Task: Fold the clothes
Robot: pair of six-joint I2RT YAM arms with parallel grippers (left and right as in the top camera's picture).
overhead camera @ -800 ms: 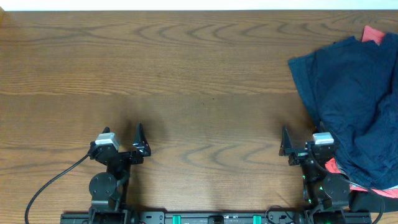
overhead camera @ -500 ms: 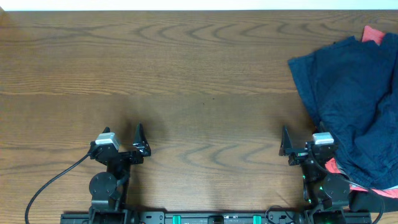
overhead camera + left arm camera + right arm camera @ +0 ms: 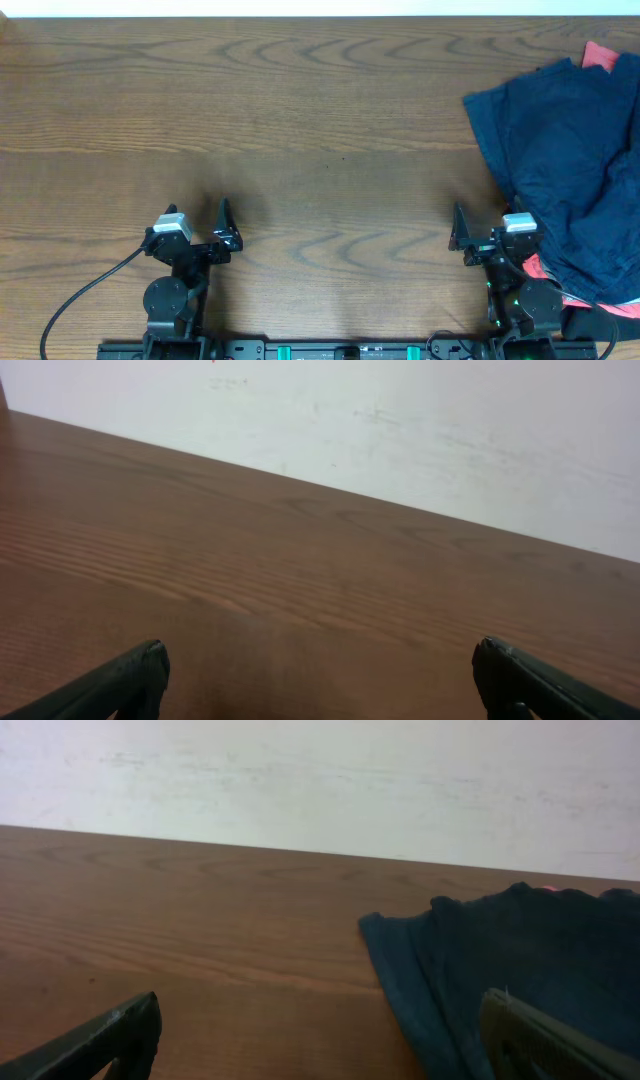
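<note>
left gripper (image 3: 321, 678) fingers spread wide, empty | brown woodgrain table (image 3: 320, 120) | right gripper (image 3: 320, 1032) same, empty | crumpled dark navy-blue cloth heap (image 3: 570, 150) far right, just beside right gripper | nothing moved since earlier frames; folding unstarted

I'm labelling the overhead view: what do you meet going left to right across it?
left gripper → right gripper → navy clothes. The red-pink piece overlaps the pile, so it is left out.

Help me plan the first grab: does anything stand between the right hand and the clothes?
Nothing visible does. Only wooden table separates the open right hand from the navy clothes ahead to its right.
</note>
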